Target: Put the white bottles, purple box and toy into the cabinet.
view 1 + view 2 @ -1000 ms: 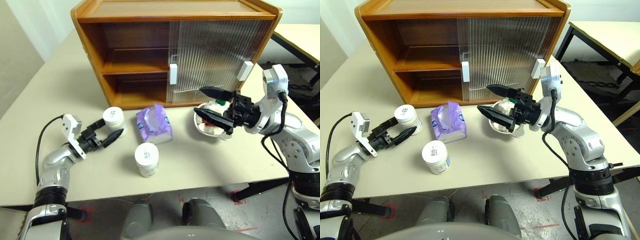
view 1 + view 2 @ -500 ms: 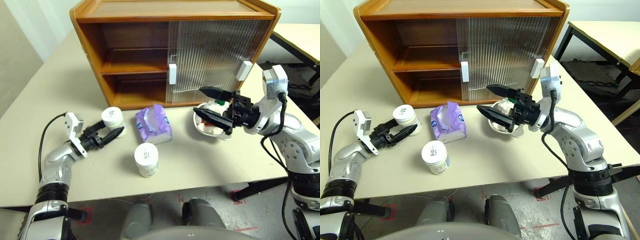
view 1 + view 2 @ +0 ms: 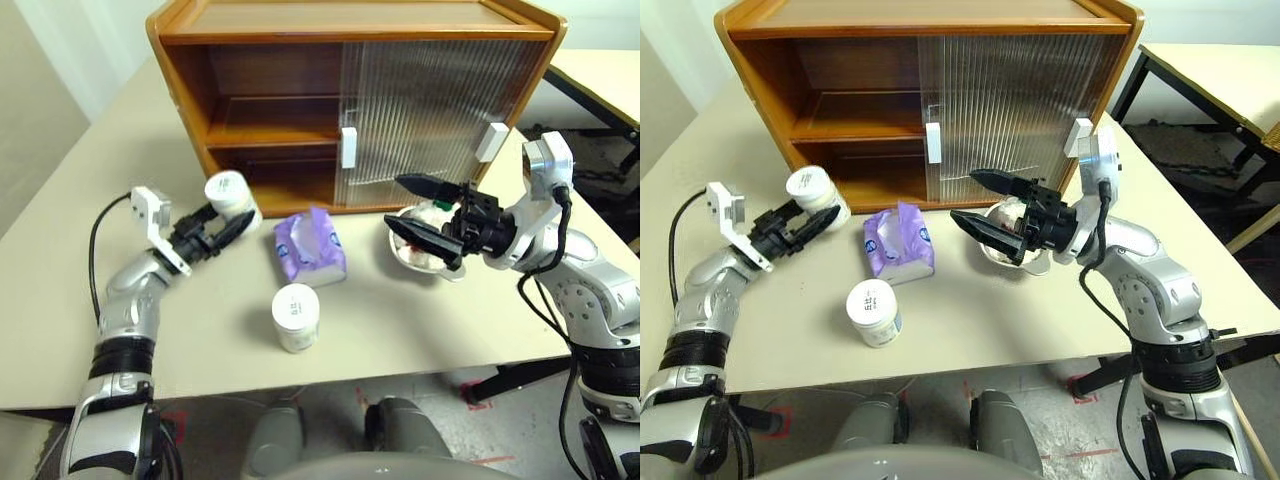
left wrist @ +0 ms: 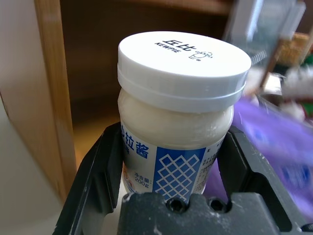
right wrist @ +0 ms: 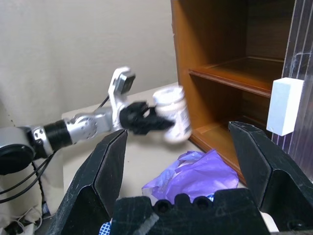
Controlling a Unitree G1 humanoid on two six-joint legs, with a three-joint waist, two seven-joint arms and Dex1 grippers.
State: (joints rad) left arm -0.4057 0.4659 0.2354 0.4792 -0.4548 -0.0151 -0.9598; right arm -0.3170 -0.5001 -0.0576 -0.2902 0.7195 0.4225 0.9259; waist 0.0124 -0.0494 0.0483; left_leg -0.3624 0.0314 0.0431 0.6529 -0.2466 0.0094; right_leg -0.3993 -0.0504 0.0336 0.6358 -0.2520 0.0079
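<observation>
My left gripper (image 3: 232, 218) is shut on a white bottle (image 3: 230, 192) and holds it off the table, tilted, in front of the open left half of the cabinet (image 3: 350, 20). In the left wrist view the fingers (image 4: 98, 166) clamp the bottle (image 4: 181, 107) on both sides. The second white bottle (image 3: 295, 317) stands near the table's front. Between the two lies the purple box (image 3: 310, 245). The toy (image 3: 433, 213) sits in a metal bowl (image 3: 420, 262), mostly hidden behind my right gripper (image 3: 397, 202), which hangs open over the bowl.
Both ribbed sliding doors with white handles (image 3: 348, 147) cover the cabinet's right half; the shelf and floor on the left side are exposed. The table's front edge (image 3: 330, 375) runs close below the standing bottle. Another table (image 3: 600, 70) is at the back right.
My left gripper closed on the bottle that stood by the purple box and raised it up and forward toward the cabinet's open side. The right arm has stayed still.
</observation>
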